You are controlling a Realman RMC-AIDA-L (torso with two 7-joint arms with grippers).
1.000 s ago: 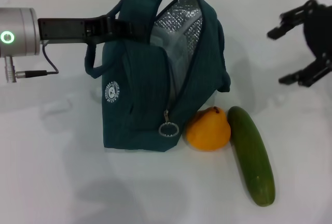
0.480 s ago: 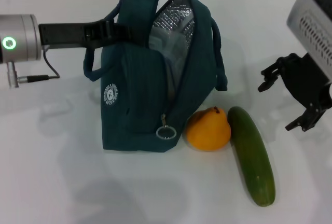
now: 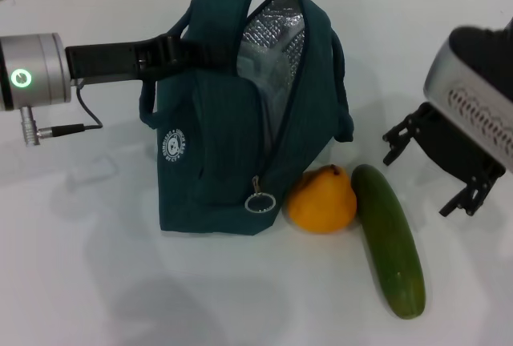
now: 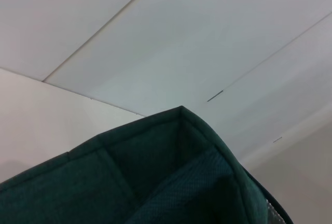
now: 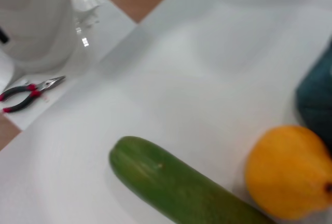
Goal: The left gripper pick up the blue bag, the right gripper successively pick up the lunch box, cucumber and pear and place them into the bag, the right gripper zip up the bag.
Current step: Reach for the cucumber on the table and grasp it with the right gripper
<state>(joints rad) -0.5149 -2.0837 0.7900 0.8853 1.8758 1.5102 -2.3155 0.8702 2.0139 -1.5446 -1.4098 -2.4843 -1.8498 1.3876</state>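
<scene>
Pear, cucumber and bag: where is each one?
pear [image 3: 322, 200], head view, middle of its orange body
cucumber [image 3: 389, 240], head view, middle of its length
bag [image 3: 207, 178], head view, its outer side panel

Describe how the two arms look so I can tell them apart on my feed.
The left claw is a flat black bar on a smooth silver cylindrical wrist bearing a round green light, with a thin cable and silver plug hanging under it. The right claw is black and skeletal, on a silver wrist with a perforated grille.

head view high, wrist views close, sharing blue bag [image 3: 232, 130]
</scene>
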